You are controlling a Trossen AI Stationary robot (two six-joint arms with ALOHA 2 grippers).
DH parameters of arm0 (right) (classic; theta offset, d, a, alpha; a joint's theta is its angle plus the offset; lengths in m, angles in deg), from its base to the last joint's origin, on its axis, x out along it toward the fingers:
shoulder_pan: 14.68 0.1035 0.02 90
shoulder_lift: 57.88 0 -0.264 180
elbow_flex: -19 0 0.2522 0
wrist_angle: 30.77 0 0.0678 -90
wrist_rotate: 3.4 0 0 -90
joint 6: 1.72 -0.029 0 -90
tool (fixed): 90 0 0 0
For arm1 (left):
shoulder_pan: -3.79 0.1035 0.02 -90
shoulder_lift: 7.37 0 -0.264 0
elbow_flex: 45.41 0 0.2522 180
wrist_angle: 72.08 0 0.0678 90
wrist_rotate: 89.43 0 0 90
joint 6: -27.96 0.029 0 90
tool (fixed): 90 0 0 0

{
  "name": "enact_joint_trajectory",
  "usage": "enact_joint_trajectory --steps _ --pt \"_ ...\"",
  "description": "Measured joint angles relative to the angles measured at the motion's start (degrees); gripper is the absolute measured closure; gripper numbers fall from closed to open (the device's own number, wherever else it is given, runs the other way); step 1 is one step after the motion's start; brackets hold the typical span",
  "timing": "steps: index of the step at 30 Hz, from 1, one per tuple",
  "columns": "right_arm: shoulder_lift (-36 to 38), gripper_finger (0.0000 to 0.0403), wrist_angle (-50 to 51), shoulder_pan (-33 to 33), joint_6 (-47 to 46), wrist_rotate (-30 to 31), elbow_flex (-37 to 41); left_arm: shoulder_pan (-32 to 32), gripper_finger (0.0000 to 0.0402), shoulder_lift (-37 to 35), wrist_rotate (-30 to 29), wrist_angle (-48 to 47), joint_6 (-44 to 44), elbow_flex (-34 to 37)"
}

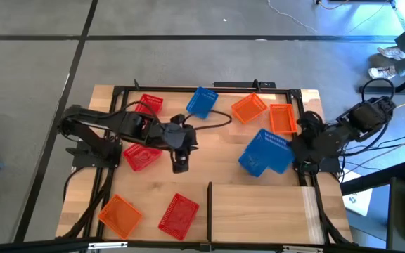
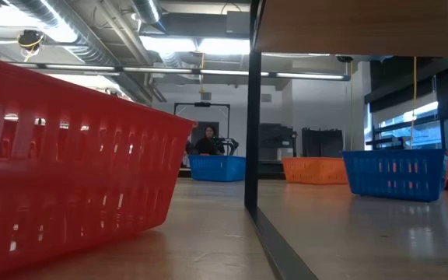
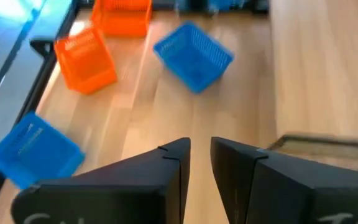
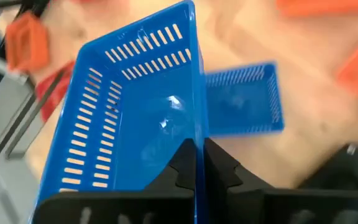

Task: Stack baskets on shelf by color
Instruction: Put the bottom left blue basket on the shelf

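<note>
Blue basket [image 4: 135, 118] is pinched by its wall in your right gripper [image 4: 197, 163], near the shelf's [image 1: 259, 218] right side, a second blue basket [image 4: 241, 106] just beyond. Keep it level, then lower it squarely onto the raised shelf. Your left gripper [image 3: 201, 163] hovers mid-board, fingers narrowly apart, holding nothing. Wood planks, black rails; red and orange baskets lie scattered. Concrete floor around; a person sits far back.
</note>
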Motion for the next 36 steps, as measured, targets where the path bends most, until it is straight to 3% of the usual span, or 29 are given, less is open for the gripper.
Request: enact_joint_trajectory --steps 4,8,18,25,29,36 --pt "0.59 0.0403 0.03 2.89 -5.34 -4.14 0.00 0.48 0.0347 -0.22 -0.05 -0.22 -1.90 0.14" --pt "0.12 0.0403 -0.06 5.95 -14.90 -4.24 0.33 1.47 0.0347 -0.35 0.04 -0.15 -3.22 0.12" --pt "-5.35 0.0402 -0.12 15.85 -34.56 -9.72 0.61 1.89 0.0347 -0.33 0.03 -0.69 5.61 0.12" --pt "-10.88 0.0400 -0.07 25.78 -50.36 -13.21 0.61 3.81 0.0347 -0.33 0.01 -0.67 6.11 0.12" --pt "-15.41 0.0397 -0.63 27.86 -51.87 -19.12 0.48 5.24 0.0347 -0.31 0.01 -0.67 6.13 0.11" --pt "-22.54 0.0395 -0.21 29.42 -52.15 -22.25 0.63 7.46 0.0347 -0.28 -0.01 -0.62 8.27 0.13"
